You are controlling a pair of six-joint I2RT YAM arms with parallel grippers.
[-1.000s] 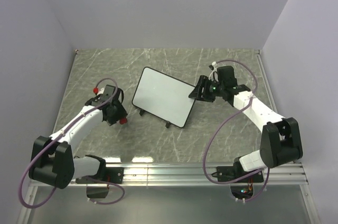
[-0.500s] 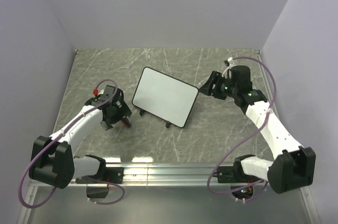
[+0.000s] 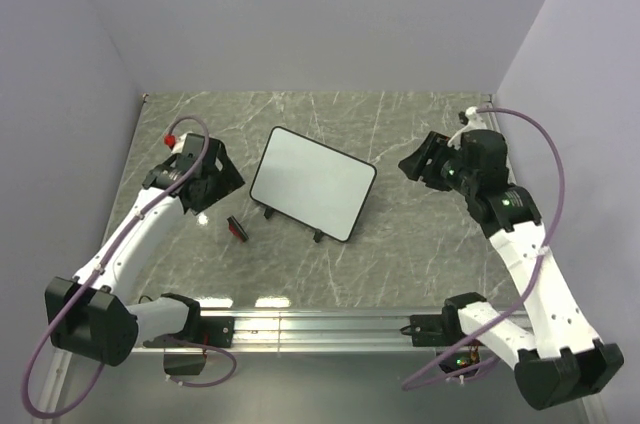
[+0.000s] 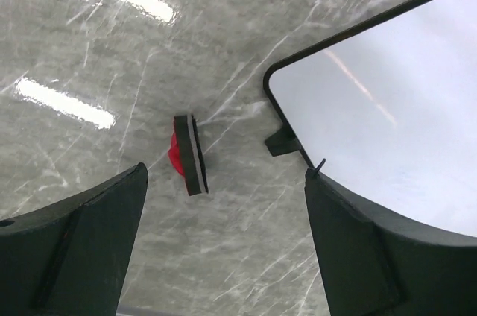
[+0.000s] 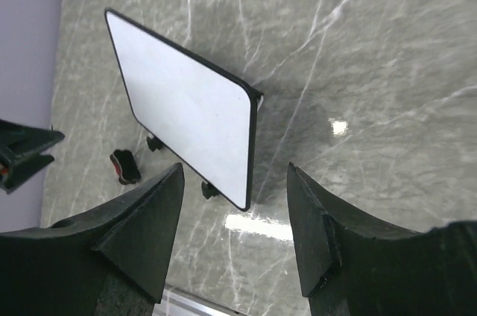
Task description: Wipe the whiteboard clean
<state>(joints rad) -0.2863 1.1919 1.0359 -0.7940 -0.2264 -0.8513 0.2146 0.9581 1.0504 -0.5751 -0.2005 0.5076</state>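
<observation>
Both arms are pulling back from where they were a second ago. The left tool [image 3: 212, 176] is rising off the small red-and-black eraser block [image 3: 237, 229], leaving it lying alone on the grey marbled stone counter [image 3: 400, 244]. The right tool [image 3: 420, 162] is drawing away to the right, clear of the board's edge.

The small white rectangular whiteboard [image 3: 312, 182], with rounded corners and a thin black frame, is sitting near the middle of the counter between the two tools. It is propped on its two small black feet [image 3: 318, 235] and turned at an angle, and its face is showing plain white. The eraser block is resting just beside the board's near-left corner, not touching it.

The left tool is hanging above the eraser with its jaws spread wide and nothing between them. The right tool is hovering well to the right of the board, its jaws standing partly apart and gripping nothing.
</observation>
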